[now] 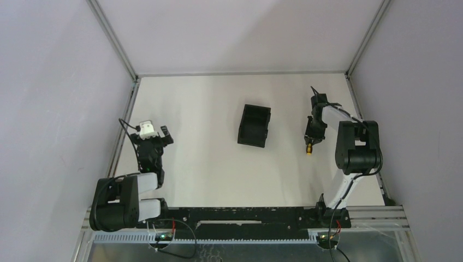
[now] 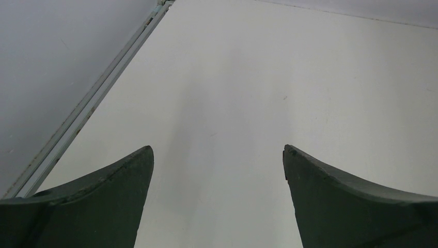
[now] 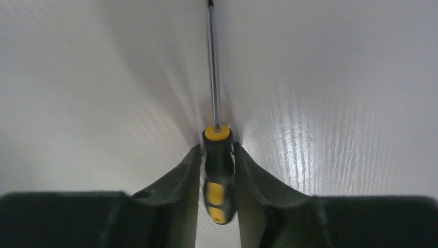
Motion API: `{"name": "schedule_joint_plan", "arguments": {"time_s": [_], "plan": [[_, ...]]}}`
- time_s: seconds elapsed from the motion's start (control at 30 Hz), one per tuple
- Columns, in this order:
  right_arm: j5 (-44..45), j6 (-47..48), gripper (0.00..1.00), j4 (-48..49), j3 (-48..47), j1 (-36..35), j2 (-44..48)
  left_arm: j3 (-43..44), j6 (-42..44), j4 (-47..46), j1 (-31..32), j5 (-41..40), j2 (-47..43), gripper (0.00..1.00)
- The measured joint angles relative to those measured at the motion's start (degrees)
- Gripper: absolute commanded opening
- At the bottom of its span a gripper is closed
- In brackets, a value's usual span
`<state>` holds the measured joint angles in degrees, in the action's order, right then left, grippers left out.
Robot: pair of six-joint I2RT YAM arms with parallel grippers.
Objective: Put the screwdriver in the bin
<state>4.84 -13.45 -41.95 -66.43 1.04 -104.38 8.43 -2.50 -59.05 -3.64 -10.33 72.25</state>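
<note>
The screwdriver (image 1: pixel 309 148), with a yellow-orange and black handle, lies at the right of the table, its handle end pointing towards the near edge. My right gripper (image 1: pixel 312 134) is down over it. In the right wrist view the gripper (image 3: pixel 217 151) has its two fingers pressed against both sides of the handle (image 3: pixel 218 173), and the thin shaft runs straight ahead over the table. The black bin (image 1: pixel 252 139) stands open-topped in the middle, to the left of the right gripper. My left gripper (image 1: pixel 158 136) is open and empty at the far left, shown over bare table in its wrist view (image 2: pixel 218 155).
Grey walls with metal frame rails (image 1: pixel 124 125) close the table on the left, back and right. A black rail (image 1: pixel 240 214) with the arm bases runs along the near edge. White tabletop (image 1: pixel 207 164) lies between the bin and the arms.
</note>
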Motion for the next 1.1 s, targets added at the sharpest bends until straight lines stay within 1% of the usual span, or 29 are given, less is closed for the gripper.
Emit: {"name": "schedule_joint_plan", "arguments": {"time_s": [0.03, 0.07, 0.2, 0.3, 0.4, 0.47, 0.53, 0.67, 0.8, 0.9, 0.97, 1.1], "plan": [[-0.33, 0.00, 0.02, 0.11, 0.00, 0.00, -0.13, 0.00, 0.00, 0.00, 0.00, 0.00, 0.00, 1.00], [-0.57, 0.35, 0.00, 0.28, -0.15, -0.15, -0.28, 0.00, -0.02, 0.00, 0.00, -0.02, 0.00, 1.00], [-0.02, 1.62, 0.00, -1.03, -0.96, -0.26, -0.33, 0.00, 0.00, 0.00, 0.00, -0.02, 0.00, 1.00], [0.50, 2.05, 0.00, -5.03, -3.45, -0.26, -0.39, 0.00, 0.00, 0.00, 0.00, -0.02, 0.00, 1.00], [0.94, 2.60, 0.00, -12.28, -11.26, -0.20, -0.39, 0.00, 0.00, 0.00, 0.00, -0.02, 0.00, 1.00], [1.05, 2.89, 0.00, -17.00, -17.84, -0.02, -0.39, 0.00, 0.00, 0.00, 0.00, -0.02, 0.00, 1.00], [0.81, 3.10, 0.00, -22.80, -26.40, 0.00, -0.39, 0.00, 0.00, 0.00, 0.00, 0.00, 0.00, 1.00], [0.46, 3.10, 0.00, -30.71, -35.69, 0.00, -0.37, 0.00, 0.00, 0.00, 0.00, 0.00, 0.00, 1.00], [-0.98, 2.51, 0.00, -34.60, -36.65, -0.50, -0.42, 0.00, 0.00, 0.00, 0.00, -0.02, 0.00, 1.00], [-1.22, 1.27, 0.00, -35.01, -36.02, -2.54, -0.42, 0.00, 0.00, 0.00, 0.00, -0.02, 0.00, 1.00], [-0.98, 0.24, 0.00, -33.92, -35.56, -6.01, -0.44, 0.00, 0.00, 0.00, 0.00, -0.02, 0.00, 1.00], [-1.42, -1.68, 0.00, -30.25, -35.36, -16.02, -1.55, 0.00, -0.02, 0.00, 0.00, -0.02, 0.00, 1.00]]}}
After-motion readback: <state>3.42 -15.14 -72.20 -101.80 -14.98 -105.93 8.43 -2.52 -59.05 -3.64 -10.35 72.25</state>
